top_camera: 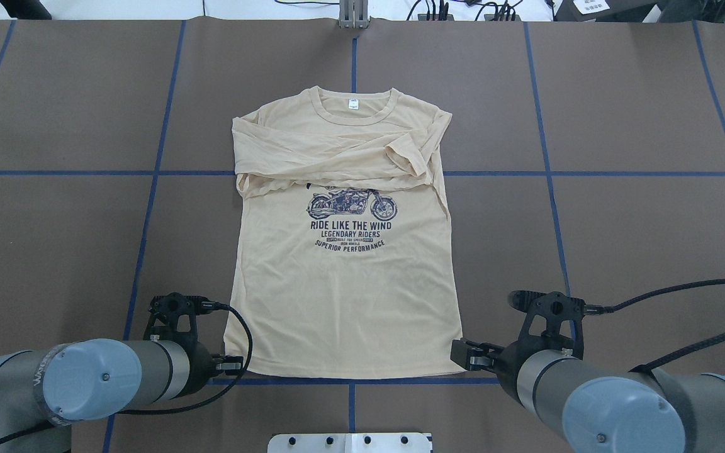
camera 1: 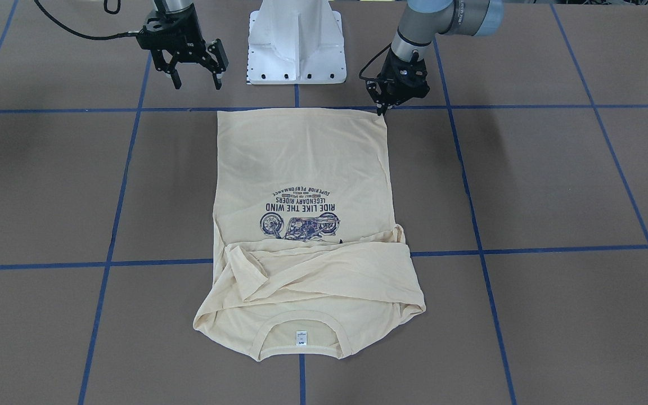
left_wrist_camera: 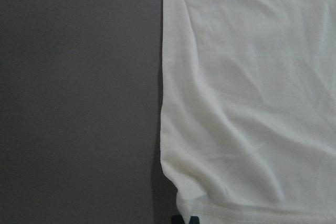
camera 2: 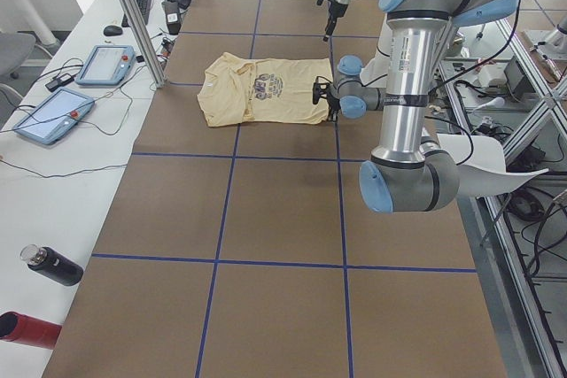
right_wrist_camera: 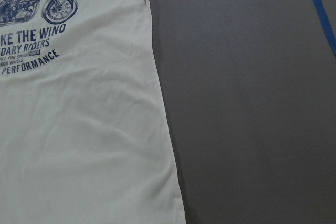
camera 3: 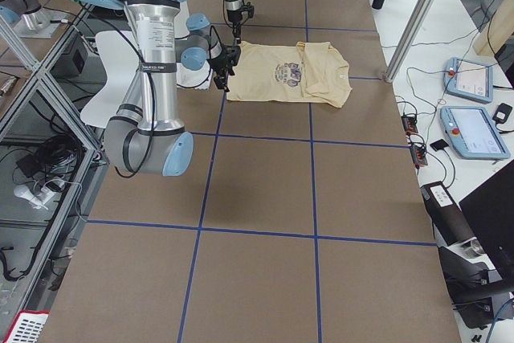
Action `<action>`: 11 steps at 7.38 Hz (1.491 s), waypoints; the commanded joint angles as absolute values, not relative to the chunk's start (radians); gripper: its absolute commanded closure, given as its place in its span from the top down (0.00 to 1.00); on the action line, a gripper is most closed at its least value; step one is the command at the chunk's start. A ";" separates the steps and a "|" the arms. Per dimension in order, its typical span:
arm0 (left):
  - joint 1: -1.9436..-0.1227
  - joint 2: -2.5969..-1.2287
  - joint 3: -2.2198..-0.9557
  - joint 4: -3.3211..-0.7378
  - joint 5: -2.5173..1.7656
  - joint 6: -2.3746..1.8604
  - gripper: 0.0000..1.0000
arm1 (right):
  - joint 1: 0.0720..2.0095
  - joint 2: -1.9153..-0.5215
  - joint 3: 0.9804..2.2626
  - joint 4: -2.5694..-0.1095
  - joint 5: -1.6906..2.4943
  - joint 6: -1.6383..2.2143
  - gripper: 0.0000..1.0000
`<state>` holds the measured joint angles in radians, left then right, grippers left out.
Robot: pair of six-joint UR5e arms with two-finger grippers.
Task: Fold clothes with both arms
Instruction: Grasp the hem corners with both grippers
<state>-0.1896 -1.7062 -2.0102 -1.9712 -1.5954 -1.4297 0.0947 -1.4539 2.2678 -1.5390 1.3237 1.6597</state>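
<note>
Exterior front-facing view: T-shirt (camera 1: pixel 301 163) lay flat on the table (camera 1: pixel 526 180) straight out from the white pedestal base (camera 1: pixel 296 45), hem nearest it, sleeves folded across the chest. Left gripper (camera 1: pixel 383 108), beside the base, had its fingers drawn together at a hem corner; couldn't tell if cloth was pinched. Right gripper (camera 1: pixel 197 84) hung spread wide on the base's other side.

Cream tee (top_camera: pixel 343 302) print-up, sleeves folded; L arm (top_camera: pixel 104 377), R arm (top_camera: pixel 589 402) by hem.
</note>
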 commanded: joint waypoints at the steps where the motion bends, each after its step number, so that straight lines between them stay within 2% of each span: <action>1: -0.190 -1.707 -2.013 -1.971 -1.595 -1.430 0.00 | 0.040 -1.407 2.175 -1.536 1.222 1.698 0.95; 2: -0.190 -1.709 -2.014 -1.971 -1.595 -1.431 0.00 | 0.014 -1.402 2.143 -1.529 1.180 1.745 0.78; 6: -0.192 -1.706 -2.025 -1.971 -1.595 -1.433 0.00 | -0.038 -1.393 2.076 -1.528 1.137 1.816 0.52; 7: -0.192 -1.706 -2.025 -1.971 -1.595 -1.433 0.00 | -0.040 -1.391 2.072 -1.528 1.137 1.818 0.41; 8: -0.192 -1.706 -2.025 -1.971 -1.595 -1.433 0.00 | -0.040 -1.390 2.066 -1.526 1.137 1.816 0.34; 11: -0.192 -1.706 -2.025 -1.971 -1.595 -1.433 0.00 | -0.037 -1.384 2.057 -1.528 1.131 1.812 0.33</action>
